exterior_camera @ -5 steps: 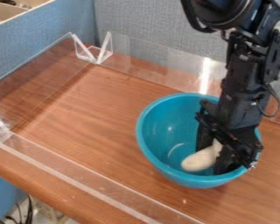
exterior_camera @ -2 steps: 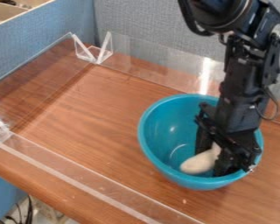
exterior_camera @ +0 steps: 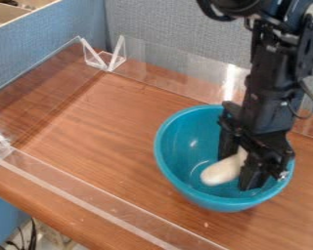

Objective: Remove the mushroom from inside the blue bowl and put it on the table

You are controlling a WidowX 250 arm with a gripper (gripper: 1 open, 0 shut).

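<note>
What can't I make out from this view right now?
- The mushroom's cap: only the pale stem of the mushroom shows in the camera view; the hand covers the rest.
- The fingertips' contact with it: dark fingers overlap there, too small and dark to trace.
- The far right inside of the blue bowl: behind the hand.
- The upper arm: cut off by the top edge.

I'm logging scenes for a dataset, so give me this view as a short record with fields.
task item: mushroom, pale stem showing, cap not visible
item location: inside the blue bowl
end effector: reaching into the bowl, closed on the mushroom
bowl location: on the table
placed on table: not yet
</note>
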